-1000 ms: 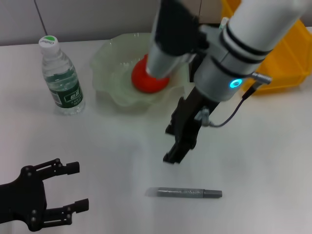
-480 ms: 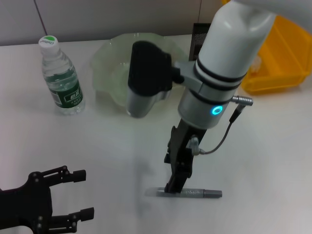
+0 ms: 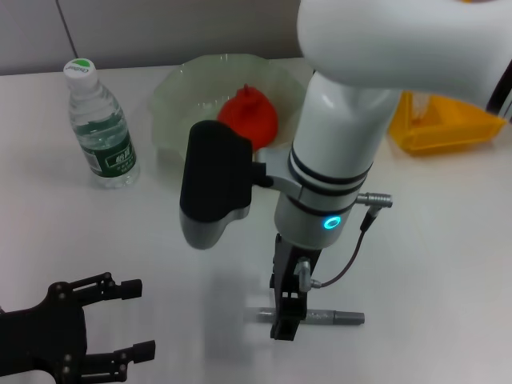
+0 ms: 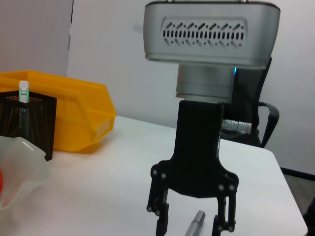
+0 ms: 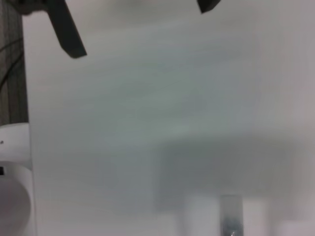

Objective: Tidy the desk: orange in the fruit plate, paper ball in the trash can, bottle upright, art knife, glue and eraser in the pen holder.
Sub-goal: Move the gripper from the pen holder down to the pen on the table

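The grey art knife lies flat on the white desk near its front. My right gripper points down over the knife's middle, open, one finger on each side of it. The left wrist view shows those fingers straddling the art knife. My left gripper rests open at the front left, holding nothing. The orange sits in the fruit plate. The bottle stands upright at the back left. The glue sticks out of the pen holder. Eraser and paper ball are out of view.
The yellow trash can stands at the back right, behind my right arm, and beside the pen holder in the left wrist view as the trash can. Bare desk lies between the two grippers.
My right arm has swung toward the front and come down, bringing its open fingers around the art knife. The orange, hidden behind the arm before, now shows in the plate.
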You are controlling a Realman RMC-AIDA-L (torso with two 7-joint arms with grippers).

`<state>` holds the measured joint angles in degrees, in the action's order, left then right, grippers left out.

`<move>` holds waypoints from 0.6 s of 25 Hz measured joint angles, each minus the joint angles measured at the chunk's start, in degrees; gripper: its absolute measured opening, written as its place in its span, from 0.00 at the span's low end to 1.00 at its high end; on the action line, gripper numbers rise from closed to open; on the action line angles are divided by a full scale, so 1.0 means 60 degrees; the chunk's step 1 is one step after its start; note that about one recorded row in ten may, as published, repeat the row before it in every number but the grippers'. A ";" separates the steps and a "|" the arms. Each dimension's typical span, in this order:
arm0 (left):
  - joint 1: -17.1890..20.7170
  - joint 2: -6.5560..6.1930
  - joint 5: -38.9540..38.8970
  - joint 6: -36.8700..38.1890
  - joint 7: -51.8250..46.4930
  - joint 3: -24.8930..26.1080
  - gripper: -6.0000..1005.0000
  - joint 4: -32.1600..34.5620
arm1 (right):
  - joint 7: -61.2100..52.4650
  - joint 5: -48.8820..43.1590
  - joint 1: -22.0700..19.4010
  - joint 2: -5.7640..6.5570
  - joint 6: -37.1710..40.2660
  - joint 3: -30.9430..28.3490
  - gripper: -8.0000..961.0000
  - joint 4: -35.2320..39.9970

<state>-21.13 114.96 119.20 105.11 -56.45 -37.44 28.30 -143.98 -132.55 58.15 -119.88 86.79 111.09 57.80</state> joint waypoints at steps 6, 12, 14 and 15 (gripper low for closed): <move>0.0005 0.0012 0.0000 -0.0065 0.0000 0.0000 0.81 0.0000 | -0.0424 0.0245 0.0099 -0.0001 -0.0749 0.1040 0.74 -0.0020; 0.0006 0.0057 -0.0003 -0.0129 0.0002 -0.0001 0.81 0.0000 | -0.0473 0.0470 0.0166 -0.0001 -0.0959 0.1195 0.65 -0.0101; 0.0006 0.0060 -0.0003 -0.0141 0.0002 0.0000 0.81 0.0000 | -0.0473 0.0521 0.0210 -0.0001 -0.0965 0.1200 0.62 -0.0146; 0.0006 0.0060 -0.0003 -0.0145 0.0002 0.0000 0.81 0.0000 | -0.0477 0.0525 0.0217 -0.0001 -0.0970 0.1201 0.61 -0.0161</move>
<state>-21.09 115.32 119.18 104.24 -56.44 -37.44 28.30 -146.84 -129.40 59.45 -119.89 80.98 118.29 56.83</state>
